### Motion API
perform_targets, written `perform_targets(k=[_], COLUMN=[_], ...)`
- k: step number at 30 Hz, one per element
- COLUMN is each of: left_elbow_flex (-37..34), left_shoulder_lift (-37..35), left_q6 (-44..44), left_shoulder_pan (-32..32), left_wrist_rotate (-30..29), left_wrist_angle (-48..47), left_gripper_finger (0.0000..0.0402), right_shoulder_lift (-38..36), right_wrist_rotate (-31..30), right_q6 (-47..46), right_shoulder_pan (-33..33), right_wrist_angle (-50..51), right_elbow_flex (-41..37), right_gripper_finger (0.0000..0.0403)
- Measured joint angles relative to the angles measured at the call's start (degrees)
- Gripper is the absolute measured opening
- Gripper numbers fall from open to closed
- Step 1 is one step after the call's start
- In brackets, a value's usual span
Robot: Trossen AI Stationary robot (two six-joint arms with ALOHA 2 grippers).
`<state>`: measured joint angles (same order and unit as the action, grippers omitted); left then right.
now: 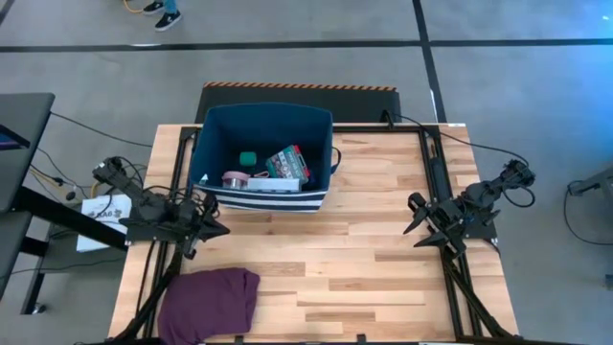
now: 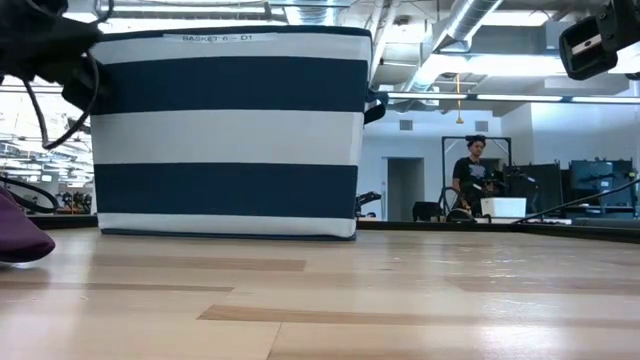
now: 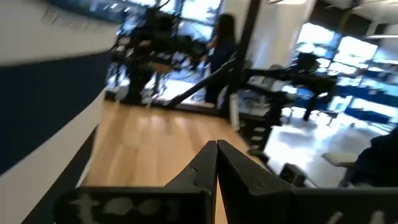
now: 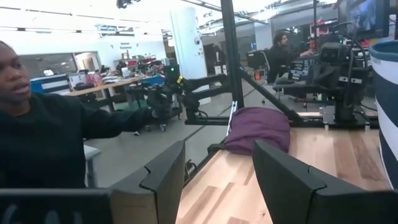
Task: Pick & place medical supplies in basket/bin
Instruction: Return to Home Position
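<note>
- The bin [image 1: 268, 108] stands at the far middle of the counter [image 1: 364, 278]. It is a rectangular box of soft fabric, navy inside and banded navy and white outside, with a small loop handle [image 1: 336, 158] on the side nearer the right arm.
- On the bin's floor a flat green-and-white box [image 1: 287, 165] leans across the right half. A pink-and-white tape roll [image 1: 236, 179] lies near the front wall, and a small green block [image 1: 248, 158] sits just behind the roll.
- Something pale lies under the flat box; I cannot tell what it is.
- From counter height the bin's broad stripes fill the view, with a narrow printed label [image 2: 215, 38] along the top rim.
- The counter is light wood in long planks, smooth and somewhat glossy.
- A purple cloth [image 1: 211, 302] lies in a loose crumpled heap at the near left corner, well apart from the bin.
- The left gripper [image 1: 215, 228] sits low at the left edge, just in front of the bin's near left corner, its fingers [image 3: 205, 163] pressed together on nothing.
- The right gripper [image 1: 414, 222] rests at the right edge, well clear of the bin, with its fingers [image 4: 168, 171] spread and empty.
- A person in a dark sleeve [image 4: 37, 143] stands beyond the counter.
</note>
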<state>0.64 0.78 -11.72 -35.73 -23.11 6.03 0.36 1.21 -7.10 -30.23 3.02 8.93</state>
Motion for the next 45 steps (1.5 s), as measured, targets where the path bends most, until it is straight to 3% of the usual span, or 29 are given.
perform_targets(k=[45], left_elbow_flex=[0.11], left_shoulder_lift=[0.72], left_q6=[-1.31], left_shoulder_pan=[0.00], left_wrist_rotate=[-1.29], left_wrist_angle=[-1.83], left_gripper_finger=[0.0000], right_shoulder_lift=[0.00], right_wrist_rotate=[0.04], right_q6=[0.00], right_shoulder_pan=[0.01], right_wrist_angle=[0.01], right_elbow_flex=[0.00], right_gripper_finger=[0.0182])
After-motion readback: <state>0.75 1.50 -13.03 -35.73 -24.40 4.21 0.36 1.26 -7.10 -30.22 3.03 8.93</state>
